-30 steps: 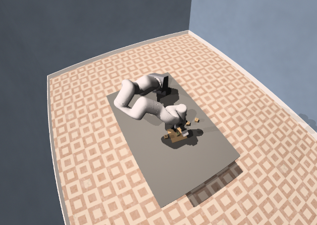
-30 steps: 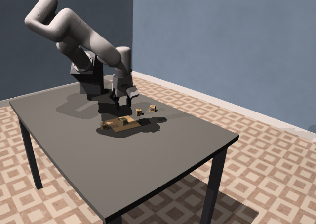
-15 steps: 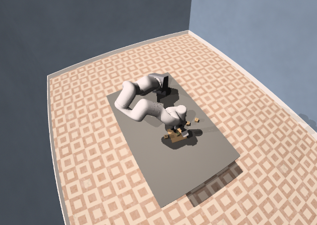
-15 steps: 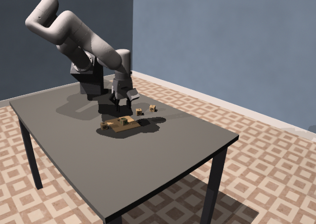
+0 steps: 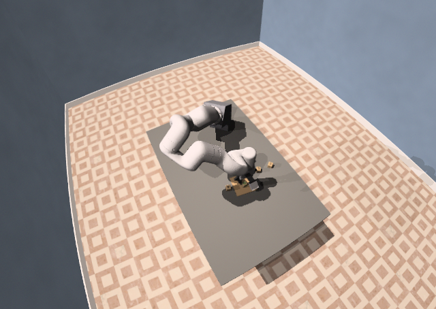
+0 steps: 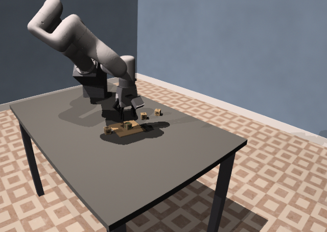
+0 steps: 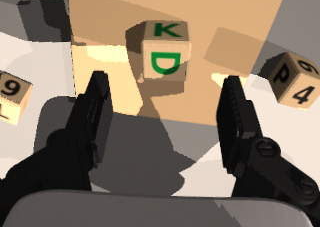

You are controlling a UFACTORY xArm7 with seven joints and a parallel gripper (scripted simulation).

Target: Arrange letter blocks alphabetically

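The D block (image 5: 244, 183) (image 6: 127, 125) (image 7: 185, 49) lies flat on the brown mat (image 5: 242, 190) (image 6: 123, 133) (image 7: 235, 9), D on top and K on a side. The L block (image 5: 258, 169) (image 6: 143, 116) (image 7: 12, 106) lies off the mat, apparently L up, 9 on a side. The block with 4 on top (image 5: 227, 187) (image 6: 107, 130) (image 7: 301, 94) lies just off the mat's opposite side. A fourth block (image 5: 270, 164) (image 6: 157, 112) lies beyond the L block; its top is unreadable. My gripper (image 6: 127, 117) (image 7: 165, 92) is open and empty, raised above the mat's base-side edge.
The grey table (image 5: 229, 235) (image 6: 118, 166) carries the robot base (image 5: 222, 112) (image 6: 93, 85) at its far end. The arm (image 5: 208, 152) (image 6: 92, 44) reaches over the table and partly covers the mat in the top view. Its shadows darken the mat.
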